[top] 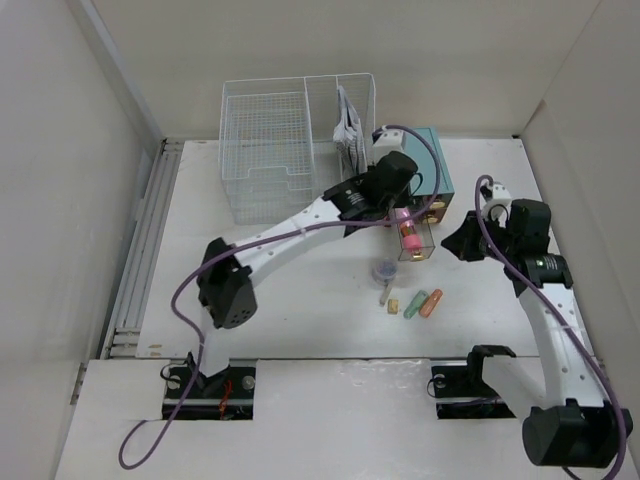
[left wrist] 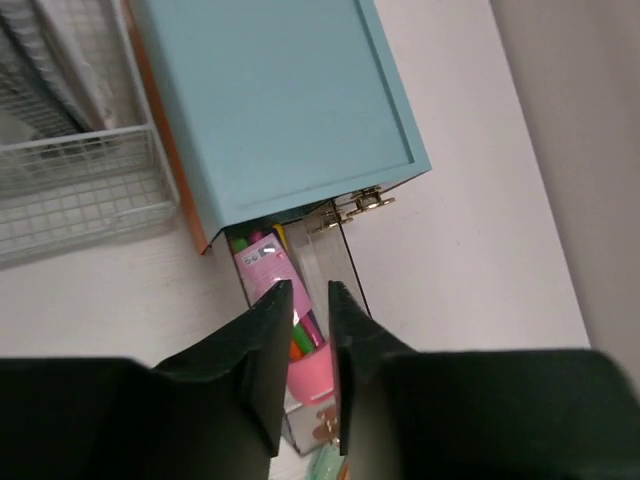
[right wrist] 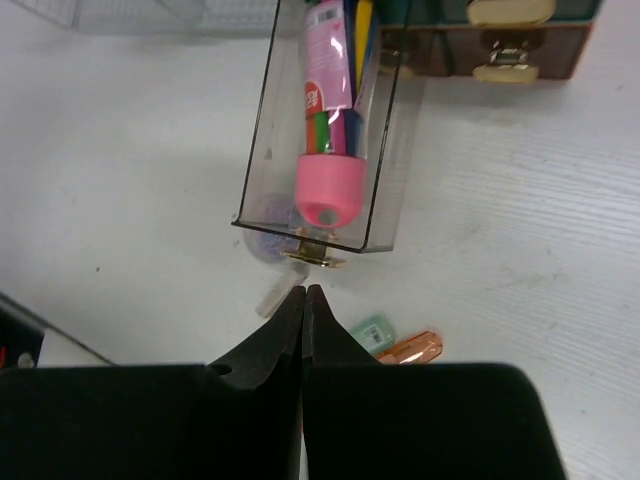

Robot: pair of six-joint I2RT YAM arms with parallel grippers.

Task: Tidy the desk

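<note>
The white desk (top: 300, 320) holds a teal drawer box (top: 428, 170). Its clear drawer (top: 418, 243) is pulled out, with a pink tube (top: 408, 236) and markers inside. My left gripper (top: 398, 208) hovers over the drawer. In the left wrist view its jaws (left wrist: 310, 290) stand slightly apart and empty above the tube (left wrist: 262, 268). My right gripper (top: 456, 243) is shut and empty. In the right wrist view its tips (right wrist: 303, 290) sit just in front of the drawer's gold handle (right wrist: 313, 258).
A white wire-mesh rack (top: 280, 150) stands at the back left with a striped cloth in it. Loose on the desk before the drawer lie a purple round piece (top: 384, 270), a pale stick (top: 384, 295), a yellow piece (top: 393, 305), a green piece (top: 415, 305) and an orange piece (top: 431, 302).
</note>
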